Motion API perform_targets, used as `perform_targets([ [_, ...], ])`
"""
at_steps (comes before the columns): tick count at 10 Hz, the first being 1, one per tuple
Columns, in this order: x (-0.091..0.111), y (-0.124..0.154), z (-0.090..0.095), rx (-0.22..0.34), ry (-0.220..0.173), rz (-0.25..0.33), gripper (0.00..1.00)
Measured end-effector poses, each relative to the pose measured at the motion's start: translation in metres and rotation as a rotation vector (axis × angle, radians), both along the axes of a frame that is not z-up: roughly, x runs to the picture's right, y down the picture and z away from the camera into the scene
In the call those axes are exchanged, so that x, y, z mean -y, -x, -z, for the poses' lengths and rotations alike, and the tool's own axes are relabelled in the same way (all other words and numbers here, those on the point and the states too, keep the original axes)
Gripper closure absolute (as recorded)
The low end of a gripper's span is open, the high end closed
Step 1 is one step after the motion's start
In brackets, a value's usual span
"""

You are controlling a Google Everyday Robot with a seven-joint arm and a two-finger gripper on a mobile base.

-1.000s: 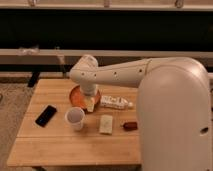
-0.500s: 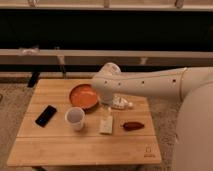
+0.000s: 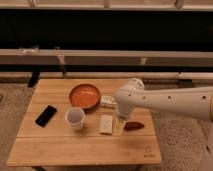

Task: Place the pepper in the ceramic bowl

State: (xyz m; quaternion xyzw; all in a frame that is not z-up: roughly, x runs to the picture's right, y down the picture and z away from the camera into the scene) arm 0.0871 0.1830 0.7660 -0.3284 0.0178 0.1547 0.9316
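The pepper (image 3: 134, 126) is small and dark red and lies on the wooden table (image 3: 60, 147) at the right. The ceramic bowl (image 3: 84, 95) is orange-terracotta and stands at the table's middle back, with nothing visible in it. My white arm reaches in from the right. The gripper (image 3: 119, 123) hangs down just left of the pepper, between it and a pale block (image 3: 106, 124), well above the tabletop. It holds nothing that I can see.
A white cup (image 3: 75, 117) stands in front of the bowl. A black phone (image 3: 46, 115) lies at the left. A white bottle (image 3: 107, 101) lies right of the bowl, partly behind my arm. A long dark bench runs behind the table.
My arm has swung from over the bowl to the right and forward. The bowl is now uncovered, and the gripper has come down beside the pepper.
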Motion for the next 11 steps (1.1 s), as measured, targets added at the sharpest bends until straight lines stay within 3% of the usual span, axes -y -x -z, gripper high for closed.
perform_targets([
  [2, -0.008, -0.005, -0.008, -0.003, 0.021, 0.003, 0.20],
  [5, -0.004, -0.014, -0.025, -0.003, 0.043, 0.018, 0.20],
  [11, -0.019, -0.044, -0.055, -0.007, 0.061, -0.013, 0.20],
])
